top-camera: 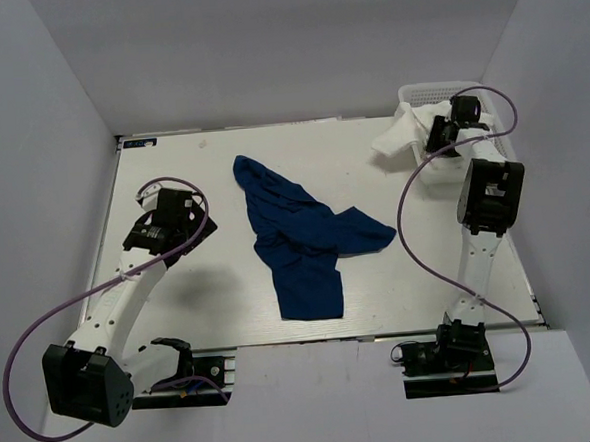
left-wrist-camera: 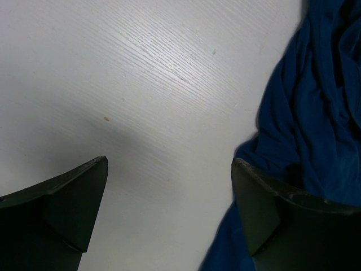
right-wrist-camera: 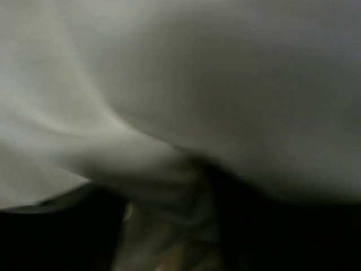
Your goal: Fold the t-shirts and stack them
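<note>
Navy t-shirt (top-camera: 301, 241) crumpled mid table (top-camera: 171, 158) | white t-shirt (top-camera: 398, 135) draped over basket (top-camera: 437, 92) rim, far right | your left gripper (left-wrist-camera: 169, 164) jaws apart, empty, beside navy cloth | your right gripper (top-camera: 435, 132) in white cloth, jaws hidden, cannot tell

1. Top view: bright, even overhead light; sharp focus; soft shadows lie on the table (top-camera: 380, 306).
2. Left wrist view: sharp, with a soft shadow across the lower centre.
3. Right wrist view: dim, heavily blurred; the white shirt (right-wrist-camera: 225, 84) looks grey, the lower edge nearly black.

White table (top-camera: 380, 296) — navy t-shirt (top-camera: 296, 241), basket (top-camera: 427, 91) on it.
</note>
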